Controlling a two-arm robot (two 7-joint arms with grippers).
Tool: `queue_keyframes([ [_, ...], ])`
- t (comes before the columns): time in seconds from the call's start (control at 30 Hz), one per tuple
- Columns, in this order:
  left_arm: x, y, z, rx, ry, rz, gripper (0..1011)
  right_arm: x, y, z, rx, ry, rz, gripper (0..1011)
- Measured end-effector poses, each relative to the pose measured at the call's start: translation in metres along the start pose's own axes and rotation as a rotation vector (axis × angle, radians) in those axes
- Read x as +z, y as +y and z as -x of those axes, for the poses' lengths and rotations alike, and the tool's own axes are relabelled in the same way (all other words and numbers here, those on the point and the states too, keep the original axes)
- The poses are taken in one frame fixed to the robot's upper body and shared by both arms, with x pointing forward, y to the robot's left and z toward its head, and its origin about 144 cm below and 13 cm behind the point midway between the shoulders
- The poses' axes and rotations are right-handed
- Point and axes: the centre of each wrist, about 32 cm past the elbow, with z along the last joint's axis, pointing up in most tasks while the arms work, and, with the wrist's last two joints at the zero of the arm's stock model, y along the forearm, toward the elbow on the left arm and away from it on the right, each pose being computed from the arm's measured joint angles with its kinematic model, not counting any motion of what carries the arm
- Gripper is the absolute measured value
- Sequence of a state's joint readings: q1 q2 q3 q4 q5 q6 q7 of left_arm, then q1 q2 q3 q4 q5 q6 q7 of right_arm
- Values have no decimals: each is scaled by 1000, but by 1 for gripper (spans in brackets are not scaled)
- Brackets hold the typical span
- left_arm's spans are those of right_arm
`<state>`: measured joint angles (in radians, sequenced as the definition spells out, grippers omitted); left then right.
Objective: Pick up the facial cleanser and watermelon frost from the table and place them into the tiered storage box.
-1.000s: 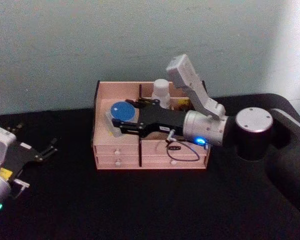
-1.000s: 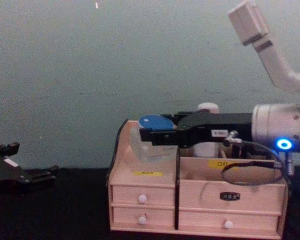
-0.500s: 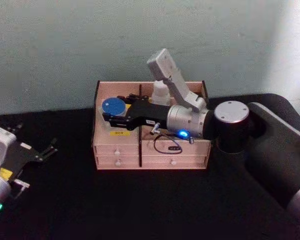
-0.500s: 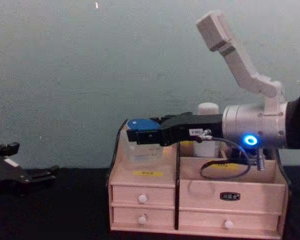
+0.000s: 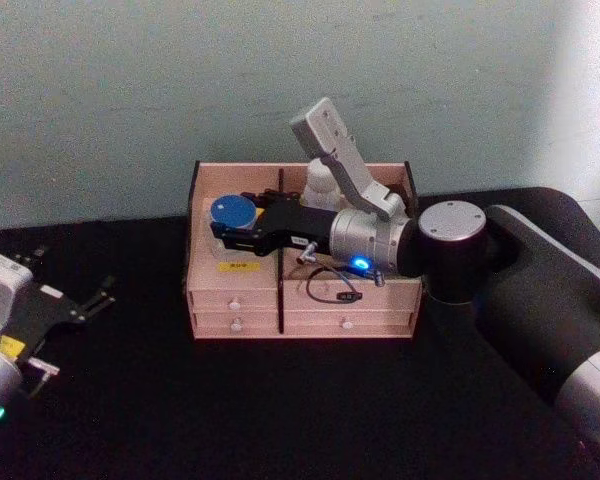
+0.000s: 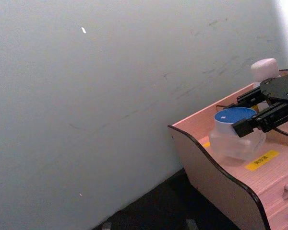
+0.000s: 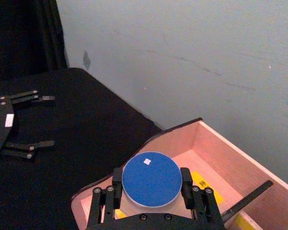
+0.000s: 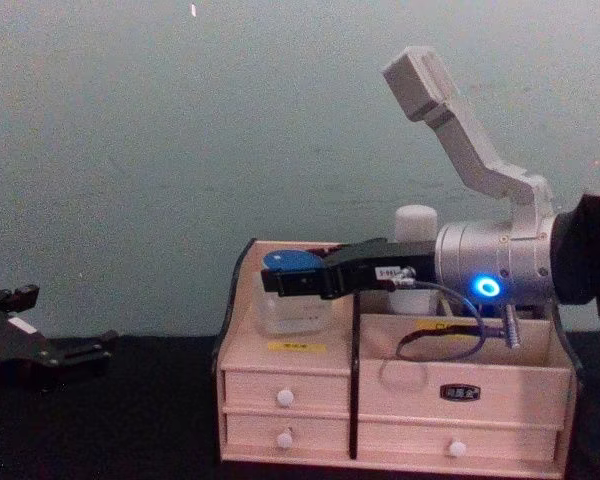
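Pale pink wood frames the scene: the tiered storage box (image 5: 300,290) stands at the back edge of the black table (image 5: 230,410), against the wall. The right gripper (image 5: 223,231) reaches over the box's left compartment, its fingers pinching a translucent jar with a blue lid (image 5: 230,213) — which of the two named products it is I cannot tell. In the chest view the jar (image 8: 289,298) sits low inside that compartment, so I judge this placement nearly done, release pending. A white-capped bottle (image 8: 415,222) already stands in the back right compartment — likely the other item. The left gripper (image 5: 92,301) is parked at the table's left edge, fingers spread.
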<state>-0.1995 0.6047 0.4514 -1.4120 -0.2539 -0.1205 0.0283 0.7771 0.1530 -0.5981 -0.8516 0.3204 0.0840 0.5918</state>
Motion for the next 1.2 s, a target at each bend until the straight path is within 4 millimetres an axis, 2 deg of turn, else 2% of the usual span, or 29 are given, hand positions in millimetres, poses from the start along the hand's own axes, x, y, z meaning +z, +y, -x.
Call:
queue_keyframes([
  [0.8,0,0,0,0,0,0,1001,-2,0,-2,-18,15,5,708],
  [1.17,0,0,0,0,0,0,1001,-1,0,-1,-16,14,3,984],
  [1.2,0,0,0,0,0,0,1001,-1,0,-1,-16,14,3,984],
])
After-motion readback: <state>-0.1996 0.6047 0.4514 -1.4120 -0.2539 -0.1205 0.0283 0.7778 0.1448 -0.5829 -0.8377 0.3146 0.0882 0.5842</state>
